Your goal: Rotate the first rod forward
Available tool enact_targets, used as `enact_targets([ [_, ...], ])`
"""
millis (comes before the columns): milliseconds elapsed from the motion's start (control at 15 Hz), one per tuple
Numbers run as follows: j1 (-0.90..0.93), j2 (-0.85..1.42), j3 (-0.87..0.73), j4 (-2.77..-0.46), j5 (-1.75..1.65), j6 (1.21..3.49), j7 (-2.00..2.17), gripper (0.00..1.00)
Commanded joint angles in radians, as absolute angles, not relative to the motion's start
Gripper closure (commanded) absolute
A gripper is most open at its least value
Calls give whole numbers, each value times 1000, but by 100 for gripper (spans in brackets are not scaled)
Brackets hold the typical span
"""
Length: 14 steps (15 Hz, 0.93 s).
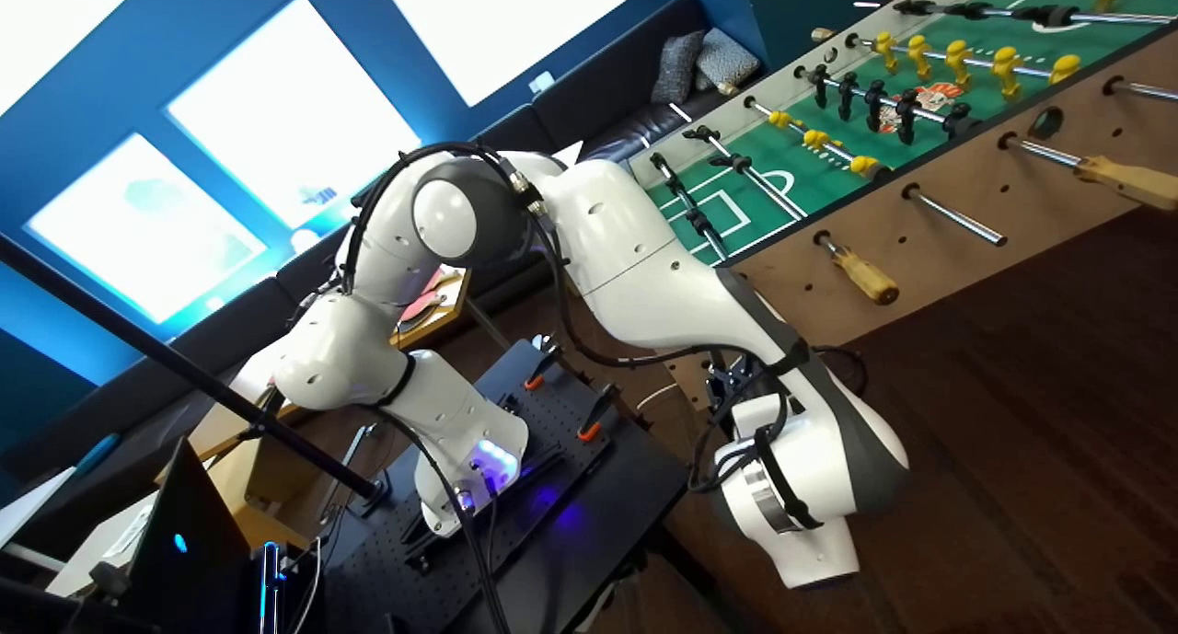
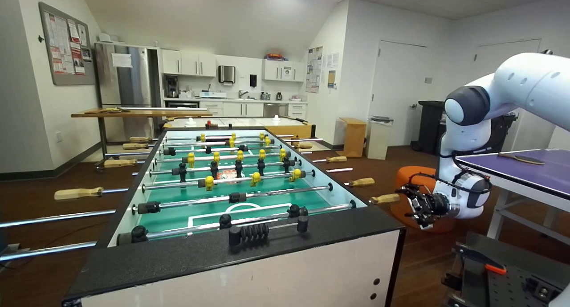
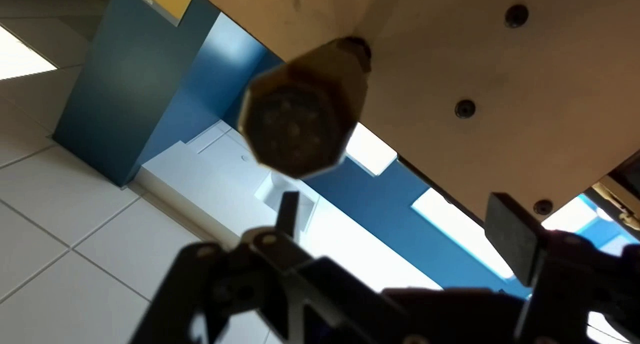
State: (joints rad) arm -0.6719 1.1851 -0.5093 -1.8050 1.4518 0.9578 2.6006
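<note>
Dark couch [image 1: 594, 73] runs along blue wall [image 1: 368, 27] with glaring windows [image 1: 294, 109]; steel refrigerator [image 2: 129, 88] beside white cabinets [image 2: 191, 63], floor [image 1: 1058, 386] brown.

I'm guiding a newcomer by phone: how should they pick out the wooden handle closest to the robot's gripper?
In an exterior view, find the foosball table, then the long side where the white arm hangs. There, the wanted handle is the pale wooden end of the rod nearest the camera. Unlike the next handle along, it has the open black gripper right beside it.
</note>
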Motion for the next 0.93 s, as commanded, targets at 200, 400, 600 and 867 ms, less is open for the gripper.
enact_targets([
  [200, -655, 1043, -550, -1892, 1441, 966, 2600, 0],
  [400, -579, 980, -650, -1942, 1401, 933, 2600, 0],
  [600, -482, 921, -795, -2010, 1317, 882, 2600, 0],
  [867, -370, 904, -965, -2034, 1281, 810, 2600, 0],
])
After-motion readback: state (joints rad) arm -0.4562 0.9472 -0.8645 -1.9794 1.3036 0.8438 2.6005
